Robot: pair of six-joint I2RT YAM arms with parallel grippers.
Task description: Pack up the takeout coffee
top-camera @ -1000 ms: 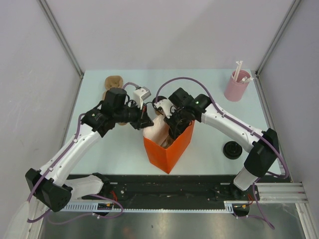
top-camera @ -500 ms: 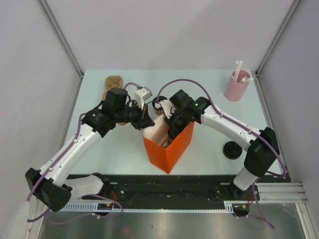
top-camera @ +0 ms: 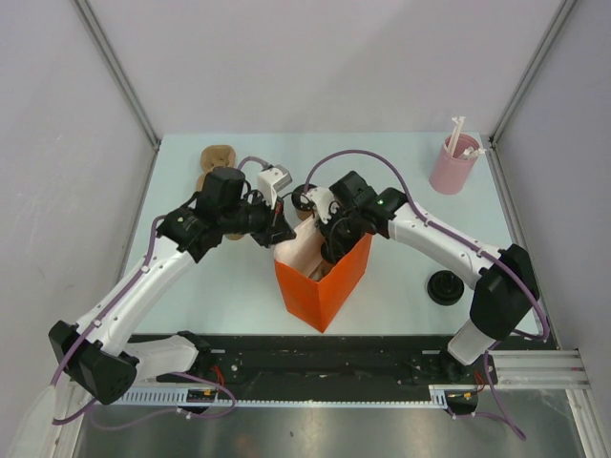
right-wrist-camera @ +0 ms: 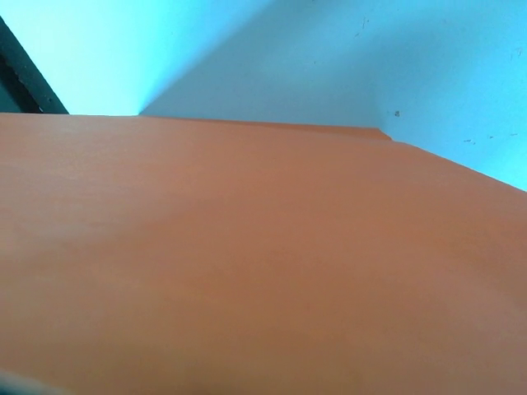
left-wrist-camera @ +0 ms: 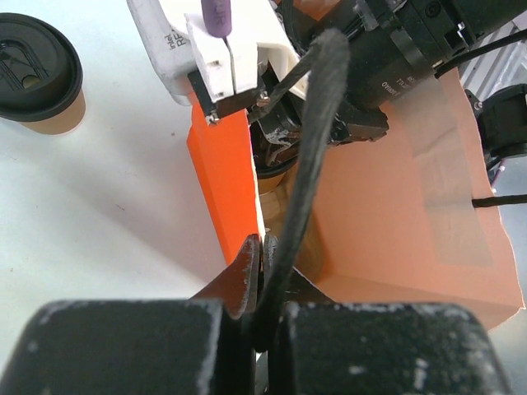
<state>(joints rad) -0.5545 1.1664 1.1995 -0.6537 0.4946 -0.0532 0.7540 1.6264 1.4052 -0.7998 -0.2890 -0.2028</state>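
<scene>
Left gripper (left-wrist-camera: 259, 251) clenched on the rim of the orange bag (top-camera: 325, 286). Right gripper (top-camera: 333, 246) is down inside the bag, fingers hidden, so its grip cannot be told. One coffee cup (left-wrist-camera: 34, 72) stands upright on the worktop (left-wrist-camera: 99, 214) near the bag. A second cup (left-wrist-camera: 280, 177) shows partly inside the bag under the right gripper.

An orange bag (top-camera: 325, 286) stands open on the pale tabletop (top-camera: 239, 286). Well apart from the bag, toward the far right, a pink cylinder (top-camera: 452, 165) holds white straws (top-camera: 458, 129). To the bag's far left lies a brown moulded-pulp tray (top-camera: 216, 157).
</scene>
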